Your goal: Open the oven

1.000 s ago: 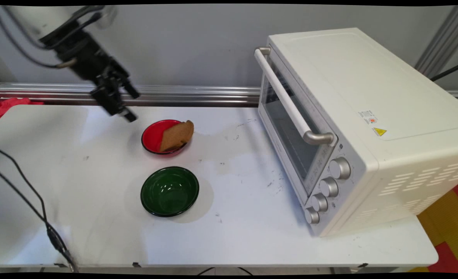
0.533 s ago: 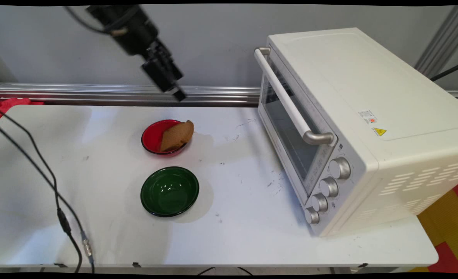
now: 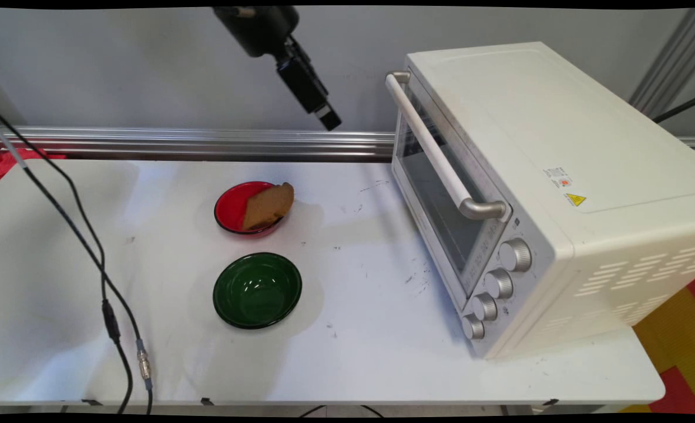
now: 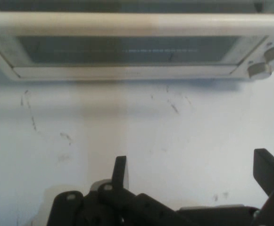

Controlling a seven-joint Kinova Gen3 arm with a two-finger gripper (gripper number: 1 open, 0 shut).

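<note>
My gripper hangs high above the table's far side, left of the white toaster oven, and holds nothing. In the hand view my gripper is open, its fingers wide apart over bare table. The hand view faces the oven's shut glass door, with the long handle across the top and the knobs at the right. The handle is the part nearest my gripper. A red bowl holds a brown slice of bread. In front of it stands a green bowl, which holds nothing.
Black cables hang over the table's left side down to its front edge. A metal rail runs along the wall behind the table. The oven fills the table's right half.
My gripper has swung from the far left, near the red bowl, up and to the right toward the oven. The cables moved with it. Bowls and bread stayed put.
</note>
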